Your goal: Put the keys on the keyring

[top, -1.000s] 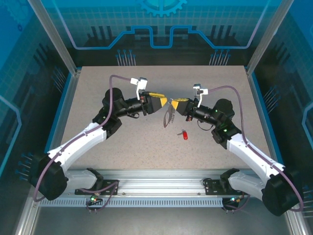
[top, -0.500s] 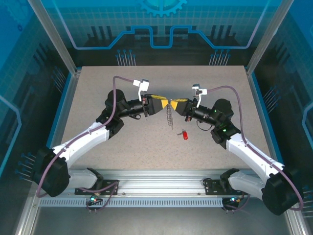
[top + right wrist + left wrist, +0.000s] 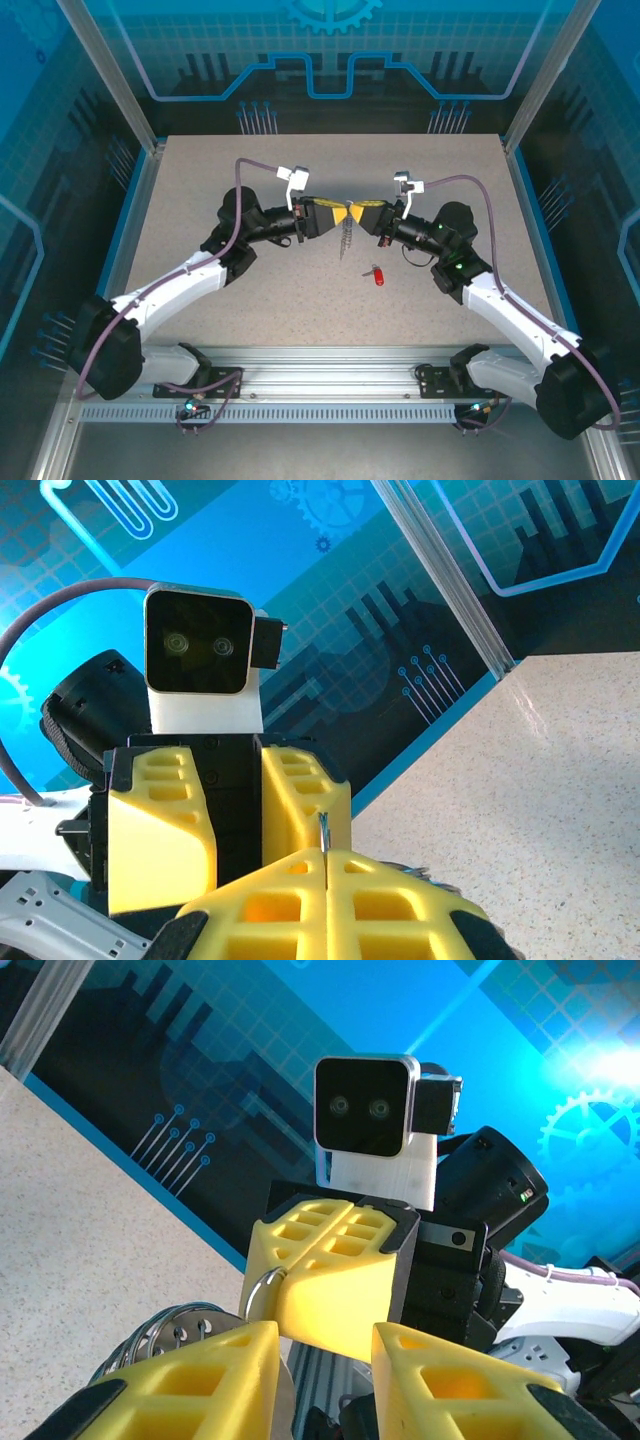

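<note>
Right hand (image 3: 325, 856) on keyring (image 3: 345, 238) — mostly hidden

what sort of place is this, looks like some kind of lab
Probably a robot test cell, not a home: a speckled tabletop fenced by blue circuit-print panels, with an aluminium rail along the near edge.

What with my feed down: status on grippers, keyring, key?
Right gripper shut on thin dark keyring with silvery chain, dangling. Left gripper jaws apart, tip-to-tip. Tiny red-headed silver key on table, unthreaded. No obstruction seen.
</note>
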Controlling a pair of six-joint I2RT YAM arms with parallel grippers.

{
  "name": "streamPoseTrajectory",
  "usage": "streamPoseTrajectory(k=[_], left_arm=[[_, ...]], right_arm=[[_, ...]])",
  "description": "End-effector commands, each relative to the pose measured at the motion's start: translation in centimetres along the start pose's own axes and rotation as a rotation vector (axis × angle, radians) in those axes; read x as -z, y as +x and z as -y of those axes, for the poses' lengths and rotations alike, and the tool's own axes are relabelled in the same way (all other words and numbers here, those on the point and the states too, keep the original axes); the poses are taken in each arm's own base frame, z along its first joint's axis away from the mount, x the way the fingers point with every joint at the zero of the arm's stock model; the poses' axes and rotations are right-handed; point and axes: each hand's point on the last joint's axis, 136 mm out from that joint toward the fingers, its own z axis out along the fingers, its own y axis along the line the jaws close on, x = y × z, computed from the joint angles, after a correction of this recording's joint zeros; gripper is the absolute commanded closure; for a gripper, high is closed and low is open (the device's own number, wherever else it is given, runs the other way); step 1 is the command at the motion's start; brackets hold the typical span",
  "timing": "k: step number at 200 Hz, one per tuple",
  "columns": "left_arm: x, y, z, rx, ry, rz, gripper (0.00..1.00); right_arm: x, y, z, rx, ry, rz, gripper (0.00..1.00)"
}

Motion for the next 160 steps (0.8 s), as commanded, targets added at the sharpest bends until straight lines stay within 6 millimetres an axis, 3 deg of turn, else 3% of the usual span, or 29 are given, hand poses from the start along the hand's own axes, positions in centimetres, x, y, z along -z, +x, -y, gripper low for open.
streamPoseTrajectory(k=[1, 31, 53, 78, 160], left_arm=[[-0.4, -0.2, 0.8, -0.022, 0.043, 0.000, 0.70], [-0.6, -0.3, 0.9, -0.026, 0.045, 0.004, 0.72], [-0.1, -0.7, 0.4, -0.040, 0.002, 0.050, 0.55], [0.7, -1.3, 0.0, -0.060, -0.049, 0.107, 0.49], [0.4, -1.3, -0.8, -0.038, -0.052, 0.120, 0.48]], right_arm=[[0.1, -1.8, -1.9, 0.051, -0.043, 0.052, 1.00], [0.1, -1.8, -1.8, 0.052, -0.040, 0.054, 1.00], [0.3, -1.9, -1.7, 0.052, -0.032, 0.059, 1.00], [0.5, -1.8, -1.6, 0.049, -0.029, 0.059, 1.00], [0.6, -1.9, -1.8, 0.050, -0.038, 0.060, 1.00]])
